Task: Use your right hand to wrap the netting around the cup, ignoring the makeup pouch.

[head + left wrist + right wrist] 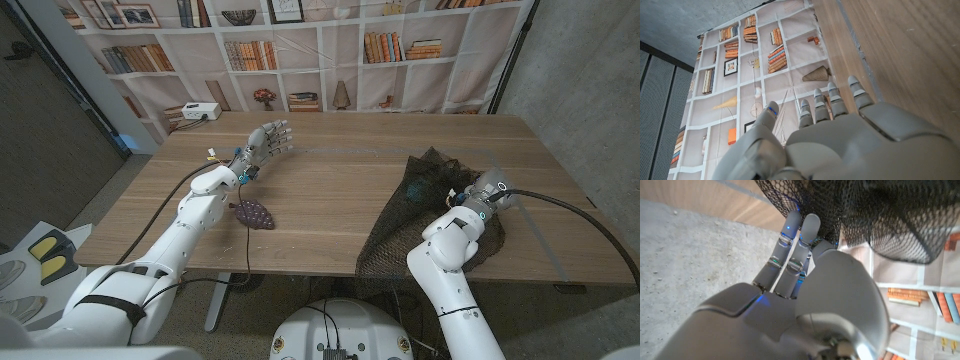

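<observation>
The black netting [425, 215] lies heaped on the right side of the table and hangs over the front edge. A hump in it with a teal glint [421, 184] marks where the cup stands, mostly hidden under the mesh. My right hand [478, 196] is at the heap's right side, wrist raised. In the right wrist view its fingers [792, 240] and thumb come together in the netting [880, 215], pinching it, with two fingertips in plain view against the mesh. My left hand [266, 144] hovers over the far left of the table, fingers apart, holding nothing.
A purple dotted makeup pouch [253, 214] lies near the front edge beside my left forearm. A white box [200, 112] sits at the table's far left corner. Bare wood [340, 190] spans the middle. A bookshelf backdrop [755, 65] hangs behind the table.
</observation>
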